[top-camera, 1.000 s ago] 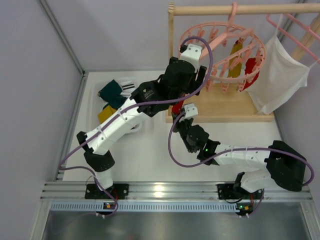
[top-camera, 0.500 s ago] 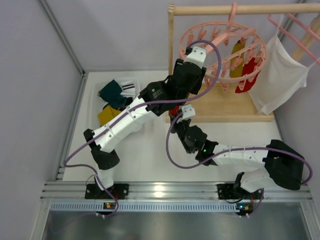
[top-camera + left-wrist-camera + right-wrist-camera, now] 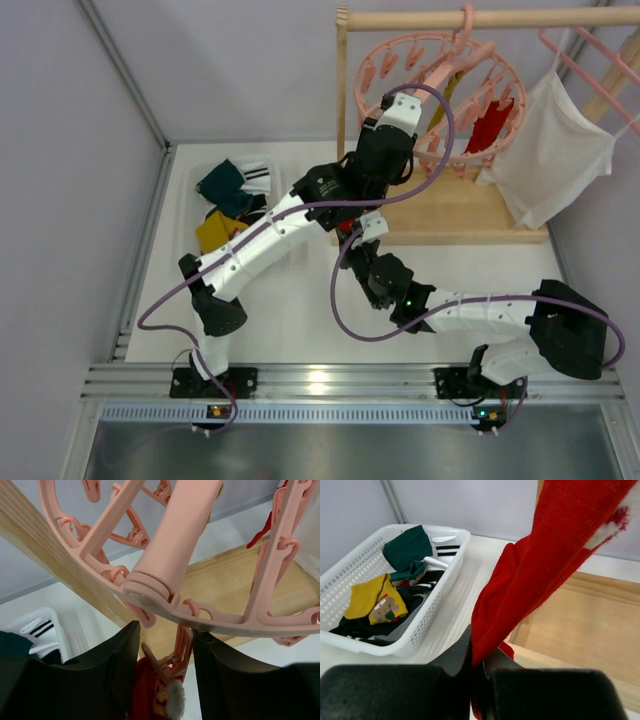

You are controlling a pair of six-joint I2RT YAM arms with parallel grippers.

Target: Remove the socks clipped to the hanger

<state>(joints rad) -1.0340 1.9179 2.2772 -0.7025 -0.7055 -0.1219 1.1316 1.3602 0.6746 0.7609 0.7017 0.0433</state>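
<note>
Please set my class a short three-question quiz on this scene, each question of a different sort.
1. True or false: the right end effector is shut on a red sock.
2. Where does the yellow bear-patch sock lie? A, in the white basket; B, clipped to the hanger; C, on the wooden base.
3. Fill in: the left end effector has one jaw on either side of a pink ____.
Key: 1 true; 2 A; 3 peg.
</note>
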